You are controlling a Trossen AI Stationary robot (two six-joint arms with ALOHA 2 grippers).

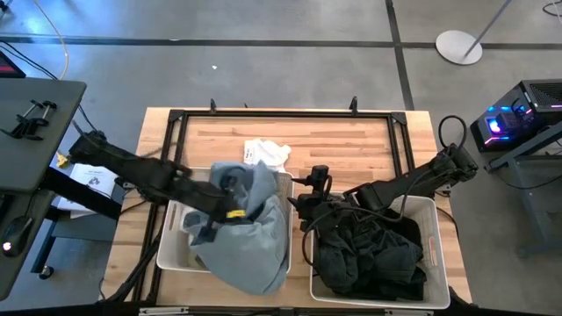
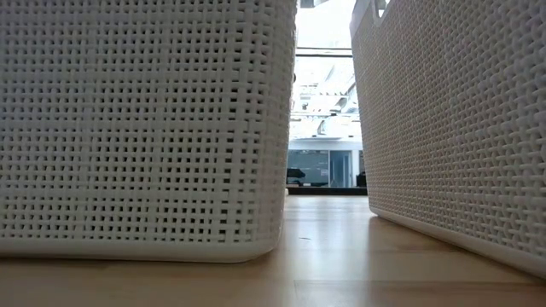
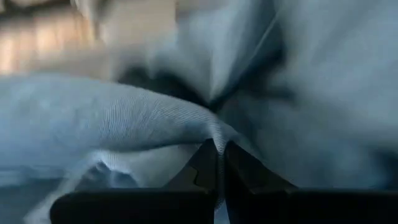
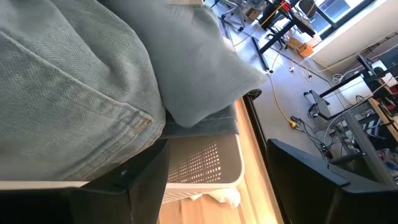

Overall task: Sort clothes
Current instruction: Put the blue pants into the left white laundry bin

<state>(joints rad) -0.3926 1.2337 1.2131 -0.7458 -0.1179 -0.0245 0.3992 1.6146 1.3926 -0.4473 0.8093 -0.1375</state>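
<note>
- Pinching a fold of the blue-grey cloth (image 3: 124, 118), the left pincer (image 3: 217, 155) has its two fingers pressed tight together with the thin ridge of cloth caught between them
- From above, the left pincer (image 1: 230, 209) sits over the left basket (image 1: 172, 249), right in the middle of the blue-grey cloth (image 1: 255, 233)
- That cloth is bunched up tall, fills most of the left basket and spills over its near edge
- A bit of beige cloth (image 1: 186, 220) peeks out in the basket beside the left arm
- The right pincer (image 1: 303, 206) hangs at the gap between the two baskets, near the far left corner of the right basket (image 1: 433, 230)
- Its fingers (image 4: 149, 180) stand wide apart with nothing between them, and they point at the blue-grey cloth (image 4: 74, 93) and the left basket's wall (image 4: 205, 165)
- The dark clothes (image 1: 369, 250) lie in a heap in the right basket
- A white cloth (image 1: 267, 154) lies crumpled on the table (image 1: 334, 140), just behind the left basket
- In the low view only the two basket walls (image 2: 145, 128), the wood between them and the room beyond show; the clothes and pincers are hidden
</note>
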